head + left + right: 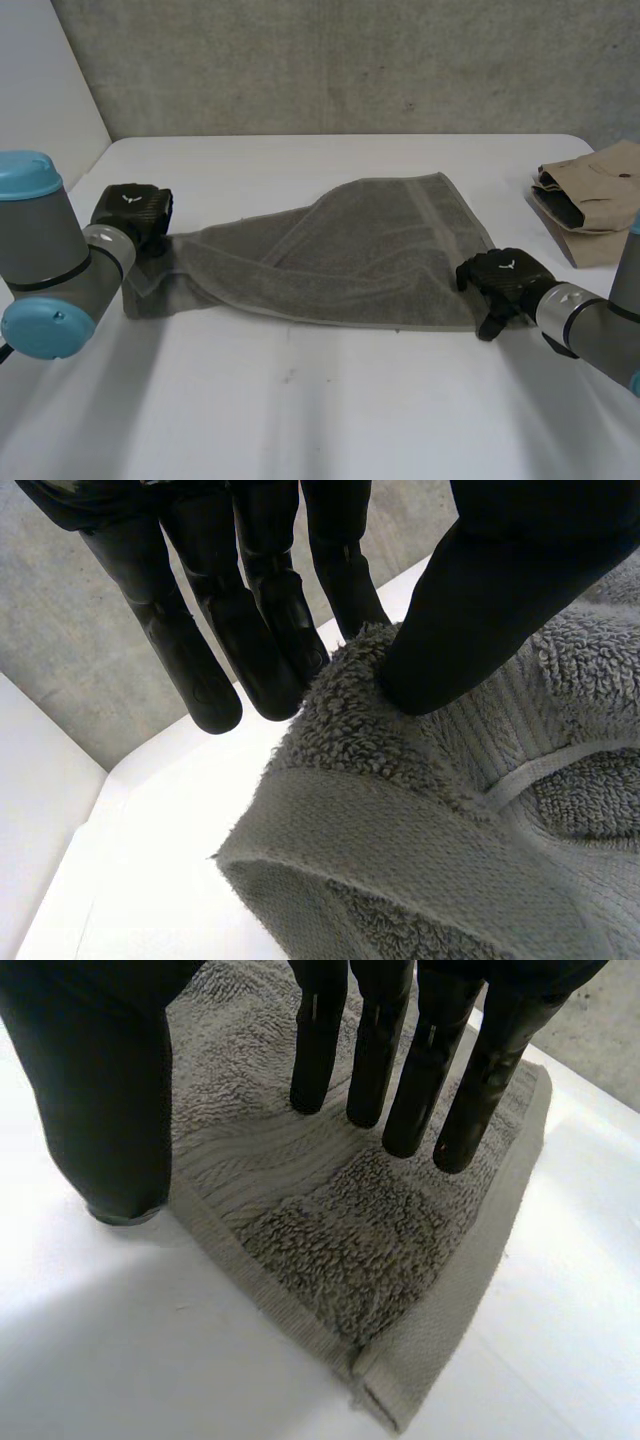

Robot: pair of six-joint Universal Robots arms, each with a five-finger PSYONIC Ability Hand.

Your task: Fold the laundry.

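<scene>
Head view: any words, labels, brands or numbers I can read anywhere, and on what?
No readable words or numbers.
Back of the left hand and of the right hand: a small white emblem each, a shape, not letters.
On the towel and the tan garment: no tag or print visible.
</scene>
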